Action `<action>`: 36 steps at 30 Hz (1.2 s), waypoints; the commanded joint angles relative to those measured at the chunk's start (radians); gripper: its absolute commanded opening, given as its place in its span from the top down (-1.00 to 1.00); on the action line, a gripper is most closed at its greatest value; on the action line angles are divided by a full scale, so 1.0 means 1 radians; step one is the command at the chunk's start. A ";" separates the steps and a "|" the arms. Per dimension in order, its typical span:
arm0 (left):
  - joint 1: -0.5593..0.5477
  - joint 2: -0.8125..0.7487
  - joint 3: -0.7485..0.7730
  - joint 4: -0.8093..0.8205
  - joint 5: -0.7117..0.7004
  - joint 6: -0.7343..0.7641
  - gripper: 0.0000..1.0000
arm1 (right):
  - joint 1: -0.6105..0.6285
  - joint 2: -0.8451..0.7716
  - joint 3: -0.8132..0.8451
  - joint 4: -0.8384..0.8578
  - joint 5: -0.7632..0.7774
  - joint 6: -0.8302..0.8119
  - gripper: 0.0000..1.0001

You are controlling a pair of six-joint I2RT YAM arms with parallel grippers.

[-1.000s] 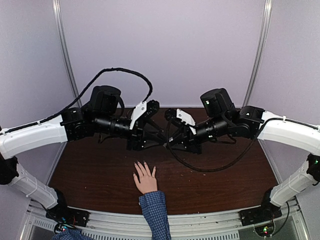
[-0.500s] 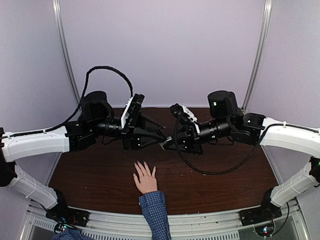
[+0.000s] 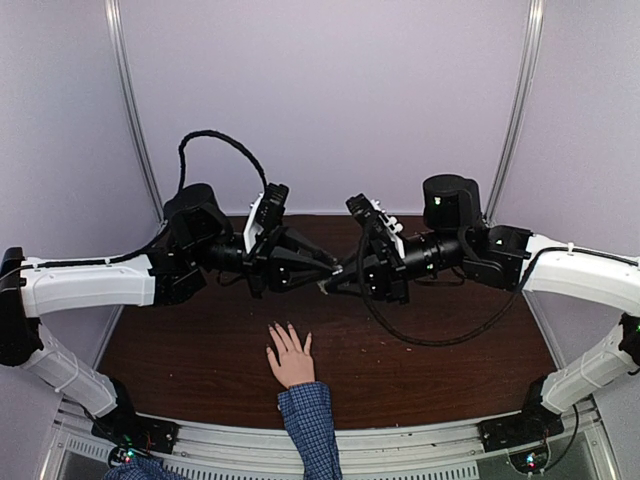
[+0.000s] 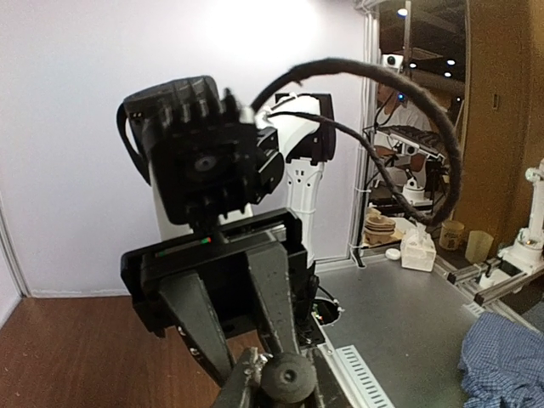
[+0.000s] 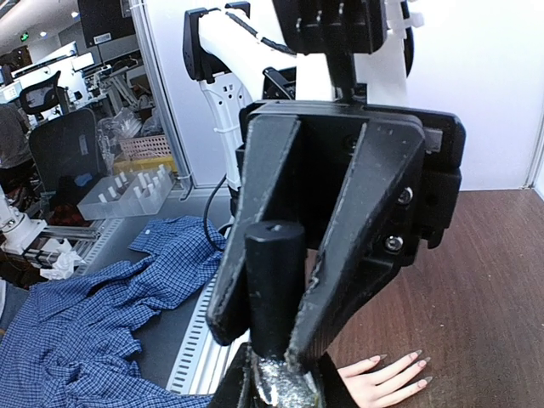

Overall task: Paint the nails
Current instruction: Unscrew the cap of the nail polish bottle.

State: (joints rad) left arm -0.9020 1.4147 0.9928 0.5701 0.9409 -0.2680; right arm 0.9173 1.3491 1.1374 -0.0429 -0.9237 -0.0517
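This is a robotics lab. A brown wooden counter (image 3: 180,340) sits inside a booth of plain white walls (image 3: 330,100) and metal posts (image 3: 130,110), with white robot arms (image 3: 90,285) mounted at its near edge. The wrist views look past the booth into a larger workroom with ceiling spotlights (image 4: 402,11) and another robot rig (image 4: 534,217) by a grey bench (image 4: 408,314). Also there are a tissue box (image 4: 418,252), an office chair (image 5: 59,140), a clear parts tray (image 5: 127,194) and a loose checked shirt (image 5: 93,314).
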 commanded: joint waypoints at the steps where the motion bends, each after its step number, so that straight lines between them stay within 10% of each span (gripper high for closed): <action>1: 0.008 0.010 0.011 0.050 0.039 -0.016 0.76 | -0.006 -0.002 0.003 0.039 -0.063 0.013 1.00; 6: 0.008 0.013 0.018 0.044 0.049 -0.019 1.00 | -0.008 0.000 0.003 0.041 -0.081 0.026 1.00; 36: 0.008 0.013 0.047 -0.088 -0.307 0.007 1.00 | -0.020 -0.001 -0.009 0.121 0.346 0.030 1.00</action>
State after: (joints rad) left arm -0.8871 1.4208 1.0218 0.4953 0.7387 -0.2516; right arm 0.8986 1.3407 1.1339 -0.0242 -0.7071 -0.0303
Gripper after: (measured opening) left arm 0.126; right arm 0.169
